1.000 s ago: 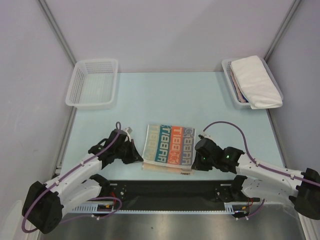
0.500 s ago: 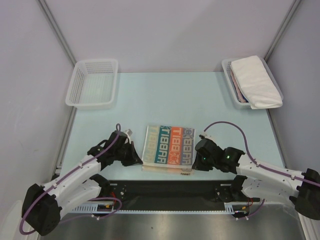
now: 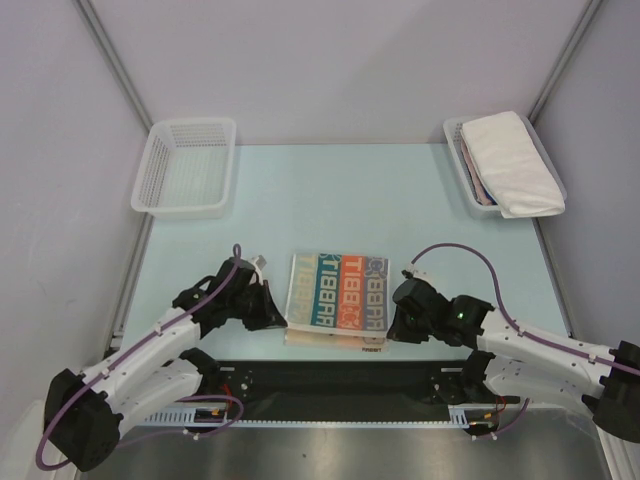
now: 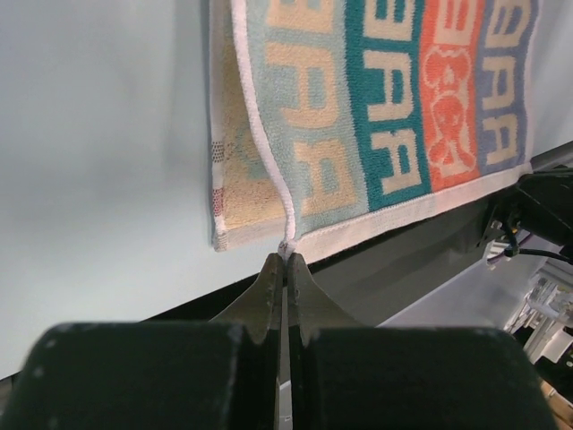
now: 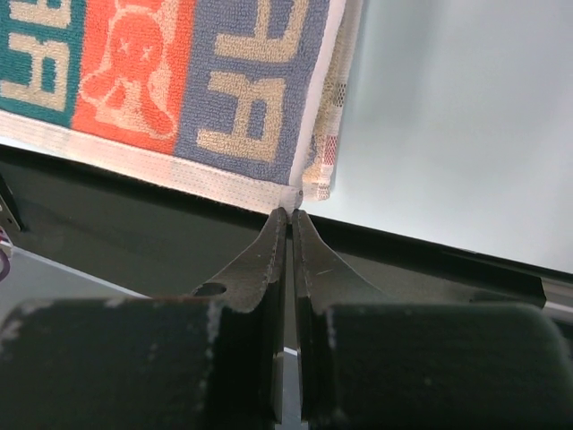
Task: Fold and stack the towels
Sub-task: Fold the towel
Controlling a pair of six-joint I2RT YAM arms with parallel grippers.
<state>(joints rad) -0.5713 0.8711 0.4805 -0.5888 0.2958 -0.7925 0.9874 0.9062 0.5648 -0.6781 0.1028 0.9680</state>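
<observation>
A cream terry towel with teal, orange and blue lettered bands point(image 3: 337, 292) lies folded flat at the near edge of the pale blue desk point(image 3: 330, 200), between the two arms. The left pincer point(image 4: 285, 258) is clenched on its near left corner, the upper layer's white hem running into the closed tips. The right pincer point(image 5: 288, 213) is likewise clenched on the near right corner. Well apart, at the back right, a plain white folded towel point(image 3: 510, 160) lies in a white mesh plastic basket point(image 3: 452, 130) over a pinkish cloth point(image 3: 478, 185). A second white mesh basket point(image 3: 178, 208) stands at the back left.
</observation>
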